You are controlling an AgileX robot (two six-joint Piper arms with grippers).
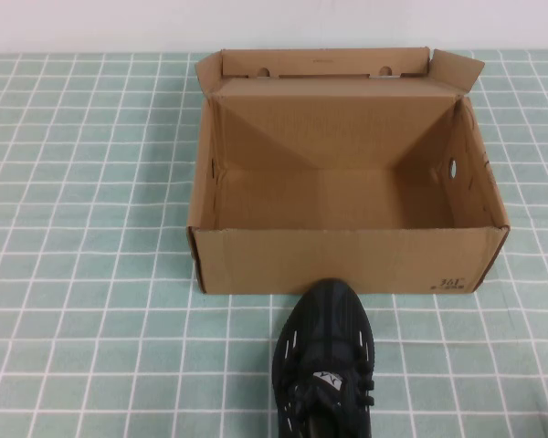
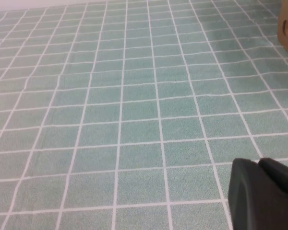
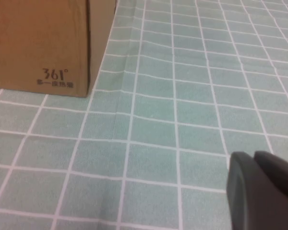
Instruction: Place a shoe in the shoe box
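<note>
One green cloth (image 1: 82, 228) with a white grid covers the whole table. On it, toward the far middle, stands the shoe box (image 1: 347, 260), brown corrugated cardboard, open at the top with its hinged lid flap (image 1: 324, 64) folded back on the far side. Its inside is bare cardboard. A round hole (image 1: 453, 168) shows in the right wall, and small dark print (image 1: 451, 284) sits on the near wall's right corner; the right wrist view reads it as "361°" (image 3: 55, 74) with smaller marks below it.

Just near of the box, a little right of centre, lies the shoe (image 1: 324, 360), a black knit lace-up sneaker. Its toe points toward the far side and comes right up to the box's near wall, though contact cannot be judged; its heel runs off the near edge of the high view. Short pale dashes line its sides and a pale tag (image 1: 325, 377) marks the tongue.

Neither arm appears in the high view. The left gripper (image 2: 264, 194) shows only as a dark part low above bare cloth, with a corner of the box far off. The right gripper (image 3: 261, 189) likewise hangs above cloth near the box's printed corner. Both are closed, with nothing in them.
</note>
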